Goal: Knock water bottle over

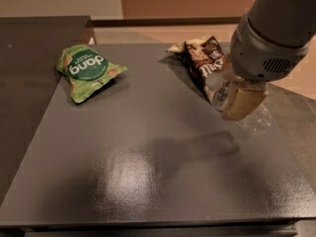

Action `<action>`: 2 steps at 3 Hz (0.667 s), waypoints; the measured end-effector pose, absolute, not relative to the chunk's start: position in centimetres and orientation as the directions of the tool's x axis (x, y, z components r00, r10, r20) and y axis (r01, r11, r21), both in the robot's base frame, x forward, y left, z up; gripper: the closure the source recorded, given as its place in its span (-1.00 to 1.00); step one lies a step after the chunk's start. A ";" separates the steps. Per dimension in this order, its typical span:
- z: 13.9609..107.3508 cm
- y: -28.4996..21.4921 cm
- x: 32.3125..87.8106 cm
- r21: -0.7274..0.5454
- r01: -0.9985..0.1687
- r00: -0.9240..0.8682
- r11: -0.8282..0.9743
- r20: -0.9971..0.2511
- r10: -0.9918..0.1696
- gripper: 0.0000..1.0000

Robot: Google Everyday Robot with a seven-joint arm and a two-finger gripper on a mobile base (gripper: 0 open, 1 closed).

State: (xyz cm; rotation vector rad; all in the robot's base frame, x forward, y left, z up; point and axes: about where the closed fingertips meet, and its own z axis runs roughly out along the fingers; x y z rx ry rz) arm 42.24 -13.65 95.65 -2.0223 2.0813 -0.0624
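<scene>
Hand [241, 105] at 3 o'clock, grip unclear, against the seemingly tipped water bottle [216, 89]; a hard shove could roll it off the worktop [148, 181].

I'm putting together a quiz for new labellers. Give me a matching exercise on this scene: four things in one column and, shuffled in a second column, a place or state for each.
Things
1. green snack bag
2. brown snack bag
3. water bottle
4. claw

Places or states
A. tilted, cap end toward the brown snack bag
B. lying on the far left part of the table in the picture
C. at the picture's right, covering part of the bottle
D. lying near the table's far edge, just behind the bottle

Pairs: 1-B, 2-D, 3-A, 4-C
</scene>
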 end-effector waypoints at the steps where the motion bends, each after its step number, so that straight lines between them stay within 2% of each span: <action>1: 94.0 -14.5 42.3 -0.211 -0.978 0.009 -0.008 -0.001 -1.000 1.00; 2: 92.2 -14.4 41.7 -0.206 -0.977 0.038 -0.052 0.070 -0.997 0.65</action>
